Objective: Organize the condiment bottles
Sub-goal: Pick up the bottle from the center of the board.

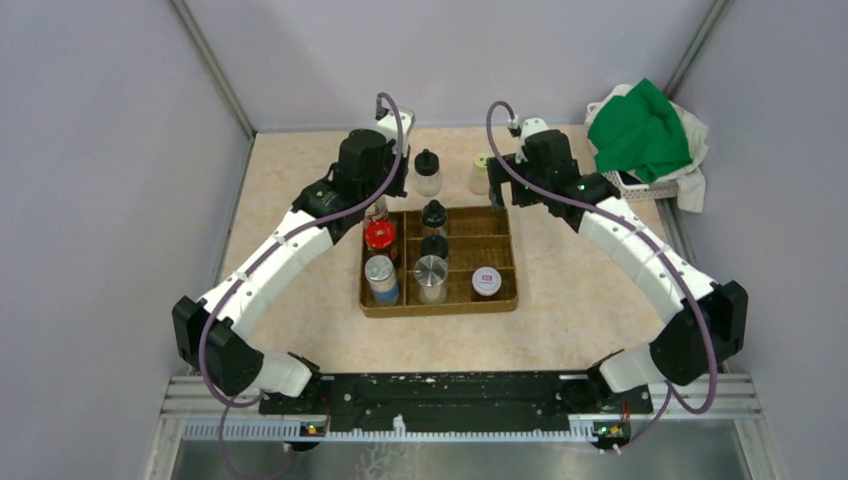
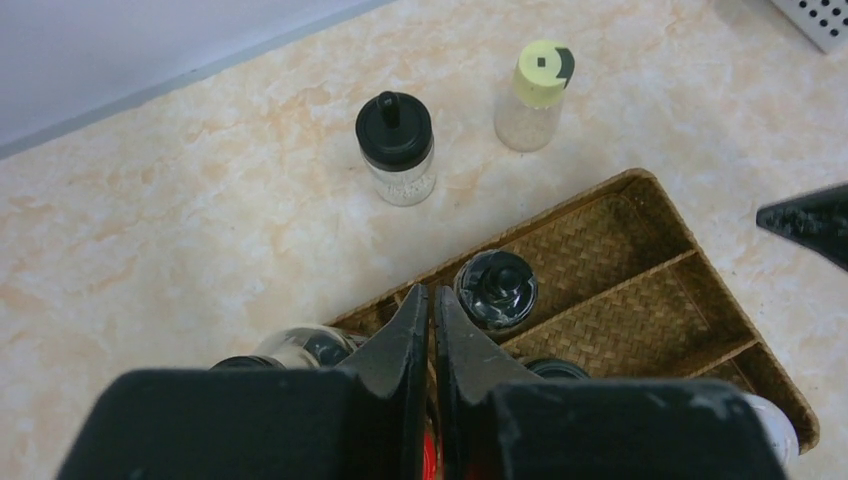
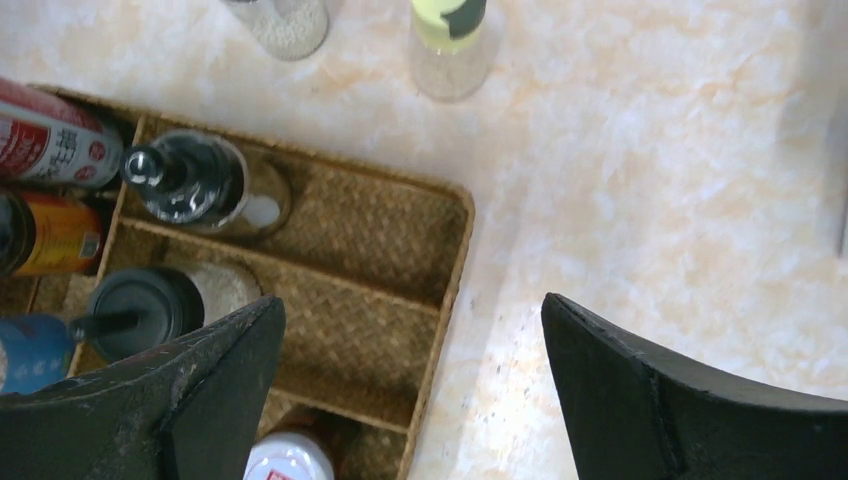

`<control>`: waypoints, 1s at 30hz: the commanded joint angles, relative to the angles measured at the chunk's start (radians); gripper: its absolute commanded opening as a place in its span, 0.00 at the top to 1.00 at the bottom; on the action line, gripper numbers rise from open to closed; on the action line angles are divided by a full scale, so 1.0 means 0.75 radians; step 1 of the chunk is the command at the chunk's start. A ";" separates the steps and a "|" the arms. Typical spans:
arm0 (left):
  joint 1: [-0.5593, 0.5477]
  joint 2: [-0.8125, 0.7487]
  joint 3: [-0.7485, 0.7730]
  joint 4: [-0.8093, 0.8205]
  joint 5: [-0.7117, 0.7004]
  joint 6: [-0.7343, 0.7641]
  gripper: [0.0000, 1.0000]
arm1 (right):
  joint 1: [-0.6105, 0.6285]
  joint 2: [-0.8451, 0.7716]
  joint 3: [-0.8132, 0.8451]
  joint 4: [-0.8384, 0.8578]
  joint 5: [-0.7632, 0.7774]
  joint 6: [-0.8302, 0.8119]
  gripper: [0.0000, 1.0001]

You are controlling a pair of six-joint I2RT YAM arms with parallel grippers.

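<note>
A black-lidded jar (image 2: 396, 148) and a yellow-green-lidded shaker (image 2: 537, 95) stood on the table (image 2: 150, 250) just beyond the woven tray (image 2: 640, 182). They looked like small glass: light, slick and breakable, best gripped round the body under the lid. The left gripper (image 2: 432, 300) was pinched together on nothing, and the right gripper (image 3: 410, 303) gaped wide and empty.

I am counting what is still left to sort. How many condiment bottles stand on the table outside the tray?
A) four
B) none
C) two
C: only the black-lidded jar and the yellow-green-lidded shaker stand on the table, just beyond the far edge of the wooden tray.
</note>
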 commanded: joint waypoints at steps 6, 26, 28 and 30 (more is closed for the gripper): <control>0.015 0.008 0.013 -0.011 -0.042 0.022 0.89 | -0.074 0.239 0.291 0.004 0.031 -0.073 0.02; 0.064 -0.016 -0.073 0.008 -0.178 0.019 0.01 | -0.196 0.834 0.771 -0.014 -0.152 -0.053 0.02; 0.074 -0.023 -0.091 0.011 -0.193 0.018 0.01 | -0.196 0.864 0.789 0.000 -0.186 -0.057 0.02; 0.085 -0.032 -0.113 0.017 -0.196 0.018 0.01 | -0.196 0.896 0.813 0.001 -0.200 -0.057 0.02</control>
